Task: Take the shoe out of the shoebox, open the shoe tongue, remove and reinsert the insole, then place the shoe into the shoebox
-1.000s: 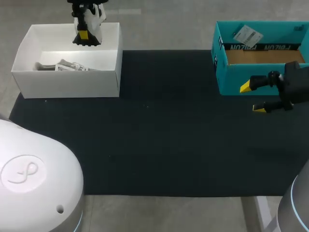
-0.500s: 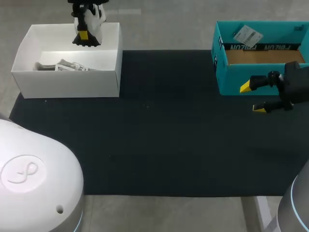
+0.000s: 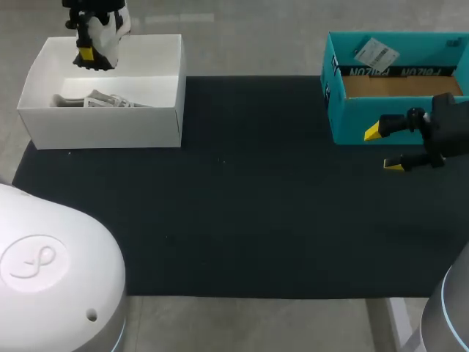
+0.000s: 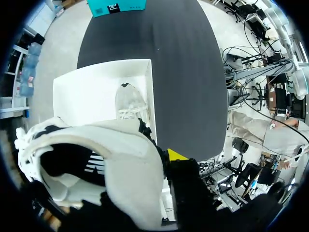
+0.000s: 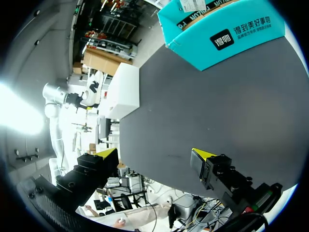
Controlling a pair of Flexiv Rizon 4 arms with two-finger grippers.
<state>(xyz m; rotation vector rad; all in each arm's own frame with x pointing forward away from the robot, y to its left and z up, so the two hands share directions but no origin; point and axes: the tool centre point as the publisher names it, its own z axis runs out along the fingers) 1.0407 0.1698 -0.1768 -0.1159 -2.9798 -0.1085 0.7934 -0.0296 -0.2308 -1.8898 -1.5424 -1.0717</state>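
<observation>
My left gripper (image 3: 89,53) hangs above the far left corner of the white shoebox (image 3: 102,128), shut on a white shoe (image 3: 111,26). In the left wrist view that shoe (image 4: 96,159) fills the space at the fingers, its black-lined opening showing, and one yellow fingertip (image 4: 176,154) presses its side. Below it, a second white shoe (image 4: 130,104) lies inside the shoebox (image 4: 87,82); the head view shows this shoe (image 3: 95,99) too. My right gripper (image 3: 388,149) stands open and empty just in front of the teal box (image 3: 366,121).
A black mat (image 3: 242,205) covers the table between the two boxes. The teal box holds a brown cardboard layer (image 3: 399,86) and a paper tag (image 3: 375,53). In the right wrist view the open right gripper (image 5: 154,154) faces the mat, with the teal box (image 5: 217,34) beyond.
My left gripper has moved to the left with the white shoe in it, from over the box's back middle to over its far left corner. The right arm has not moved.
</observation>
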